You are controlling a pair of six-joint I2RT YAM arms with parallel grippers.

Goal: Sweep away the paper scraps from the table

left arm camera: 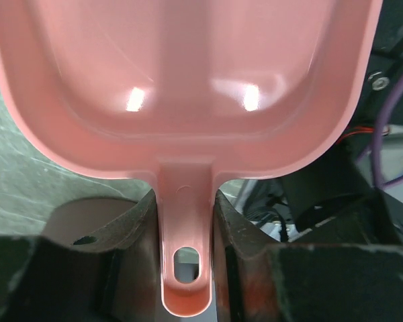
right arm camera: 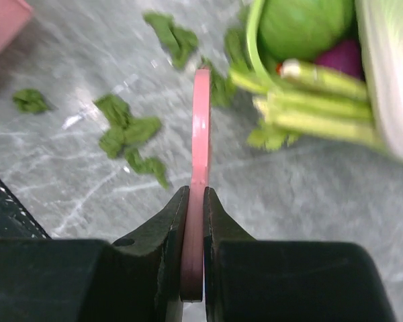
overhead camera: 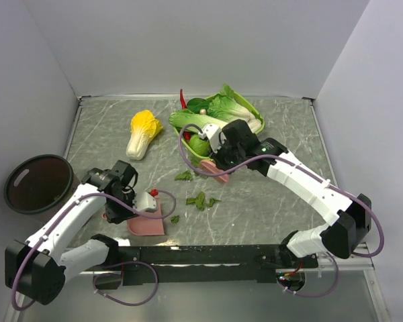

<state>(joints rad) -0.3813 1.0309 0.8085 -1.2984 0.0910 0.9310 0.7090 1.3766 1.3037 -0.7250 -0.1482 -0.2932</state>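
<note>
The right gripper is pinched tight on a thin pink scraper. Its wrist cam sees the blade edge-on, so I can't say how wide it is. The left gripper is clamped on the handle of the pink dustpan, lower left of centre on the table. The paper scraps lie between the two tools. The main clump is below-left of the scraper and to the right of the pan. One bit is up near the scraper and a tiny one is just beside the pan's right edge. I'd guess the sweep goes down-left, and the right arm is nearer. The left wrist cam shows only pan, no scraps. The greens are blurry in the right wrist view.
</note>
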